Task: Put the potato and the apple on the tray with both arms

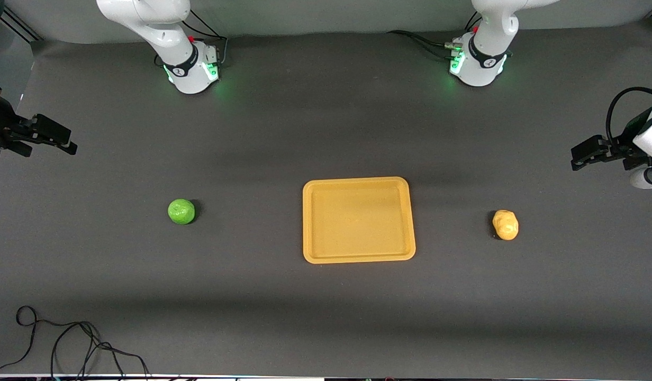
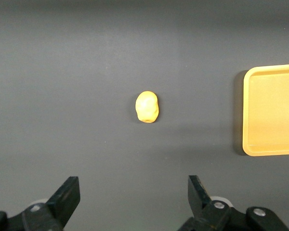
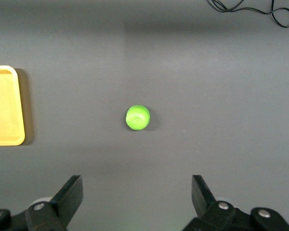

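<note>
The orange-yellow tray [image 1: 358, 182] lies flat at the table's middle, with nothing on it. The green apple [image 1: 181, 211] sits on the table toward the right arm's end. The yellow potato [image 1: 505, 224] sits toward the left arm's end. My left gripper [image 1: 579, 157] hangs open and empty in the air at its end of the table. In the left wrist view the gripper [image 2: 133, 185] is apart from the potato [image 2: 147, 107], with the tray [image 2: 272, 110] at the edge. My right gripper [image 1: 66, 143] is open and empty too. In the right wrist view it [image 3: 136, 185] is apart from the apple [image 3: 137, 117].
A loose black cable [image 1: 66, 344] lies on the dark mat near the front edge toward the right arm's end; it also shows in the right wrist view [image 3: 250, 7]. The two arm bases [image 1: 193, 69] [image 1: 477, 63] stand along the table's back edge.
</note>
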Controlling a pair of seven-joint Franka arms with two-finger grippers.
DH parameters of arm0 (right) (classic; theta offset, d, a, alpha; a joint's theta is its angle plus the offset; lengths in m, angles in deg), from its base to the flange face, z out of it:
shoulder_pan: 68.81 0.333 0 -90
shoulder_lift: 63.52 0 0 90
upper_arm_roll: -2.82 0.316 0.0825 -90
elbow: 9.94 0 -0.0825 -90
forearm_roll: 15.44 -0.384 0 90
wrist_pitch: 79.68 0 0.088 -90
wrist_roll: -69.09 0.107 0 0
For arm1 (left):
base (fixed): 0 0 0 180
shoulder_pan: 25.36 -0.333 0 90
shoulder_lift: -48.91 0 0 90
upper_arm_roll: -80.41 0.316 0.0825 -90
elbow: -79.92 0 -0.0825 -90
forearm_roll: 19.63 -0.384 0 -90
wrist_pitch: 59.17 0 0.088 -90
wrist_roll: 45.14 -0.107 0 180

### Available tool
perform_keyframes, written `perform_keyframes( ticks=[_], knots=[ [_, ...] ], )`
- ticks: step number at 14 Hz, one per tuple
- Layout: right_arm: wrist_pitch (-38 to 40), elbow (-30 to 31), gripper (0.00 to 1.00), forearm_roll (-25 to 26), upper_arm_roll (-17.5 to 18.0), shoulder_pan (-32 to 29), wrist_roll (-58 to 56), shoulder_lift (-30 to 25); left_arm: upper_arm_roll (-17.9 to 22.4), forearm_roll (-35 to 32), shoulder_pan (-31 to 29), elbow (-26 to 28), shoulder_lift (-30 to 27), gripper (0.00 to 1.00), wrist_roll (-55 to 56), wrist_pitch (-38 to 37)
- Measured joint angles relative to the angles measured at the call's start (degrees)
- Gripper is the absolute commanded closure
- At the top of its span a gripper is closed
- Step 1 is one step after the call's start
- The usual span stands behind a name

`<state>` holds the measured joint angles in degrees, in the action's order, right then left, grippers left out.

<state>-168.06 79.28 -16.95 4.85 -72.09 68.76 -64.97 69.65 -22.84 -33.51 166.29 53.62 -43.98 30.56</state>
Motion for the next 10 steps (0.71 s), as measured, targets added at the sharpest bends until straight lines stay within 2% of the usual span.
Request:
perform_keyframes(
  ticks=[10],
  knots=[
    [-0.5,-0.1,0.0,0.0,-0.3,-0.1,0.2,0.5,0.0,1.6,0.0,0.0,-0.8,0.0,0.0,-0.7]
  ],
)
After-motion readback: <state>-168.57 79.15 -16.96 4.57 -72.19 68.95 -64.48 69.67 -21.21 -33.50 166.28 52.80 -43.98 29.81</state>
